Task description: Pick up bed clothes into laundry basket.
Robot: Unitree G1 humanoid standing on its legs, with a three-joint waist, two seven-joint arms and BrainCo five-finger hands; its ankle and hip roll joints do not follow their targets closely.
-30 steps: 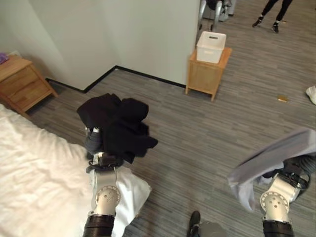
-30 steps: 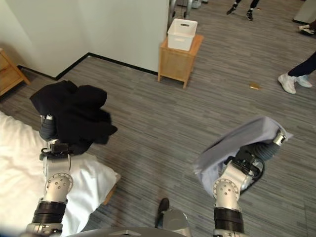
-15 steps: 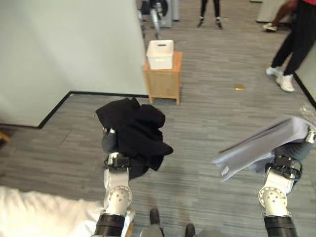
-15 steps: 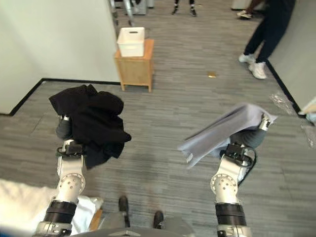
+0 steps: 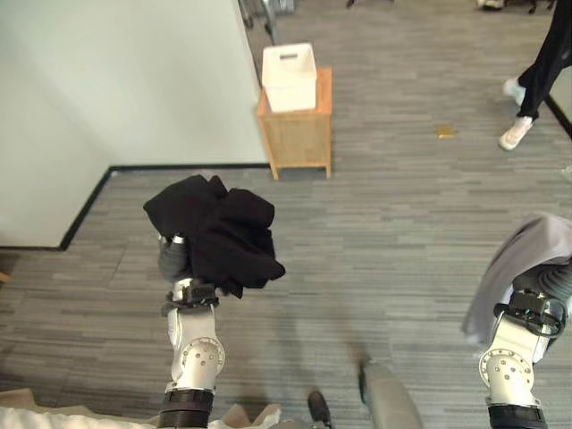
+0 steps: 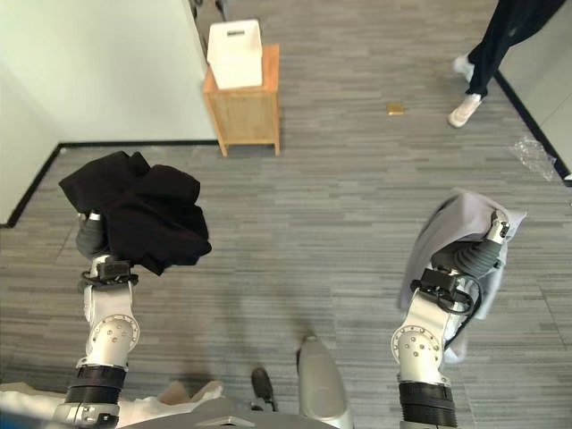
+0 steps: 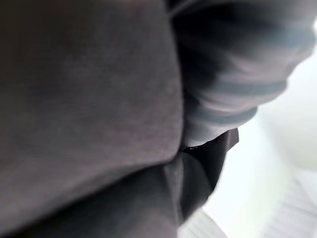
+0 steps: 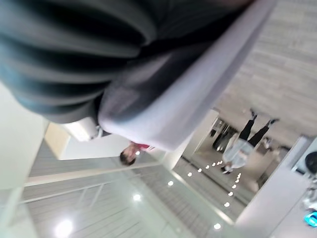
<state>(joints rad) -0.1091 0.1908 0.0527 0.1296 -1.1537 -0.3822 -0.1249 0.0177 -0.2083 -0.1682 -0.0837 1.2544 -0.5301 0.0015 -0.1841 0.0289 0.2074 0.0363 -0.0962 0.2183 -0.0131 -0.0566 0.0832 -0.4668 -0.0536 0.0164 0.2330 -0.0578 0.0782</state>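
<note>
A bundle of black clothes [image 5: 222, 234] sits heaped on top of my raised left hand [image 5: 172, 261], covering it. A pale grey cloth [image 6: 451, 234] hangs draped over my right hand [image 6: 471, 260] at the right, its end drooping toward the floor. The grey cloth [image 8: 188, 94] also lies across the hand in the right wrist view, and dark fabric [image 7: 84, 99] lies close against the left wrist camera. A white laundry basket [image 5: 289, 76] stands on a small wooden side table [image 5: 299, 136] by the wall, well ahead of both hands.
A pale wall [image 5: 107, 80] with a dark skirting runs along the left. A person's legs [image 6: 487, 49] stand at the far right. A small tan scrap [image 5: 445, 131] and a clear plastic piece [image 6: 534, 156] lie on the grey plank floor. A white bed corner [image 5: 36, 420] shows at the lower left.
The whole view has swung, so the camera moved. The grey cloth, stretched out sideways before, now hangs down over my right hand. The black bundle stays on my left hand.
</note>
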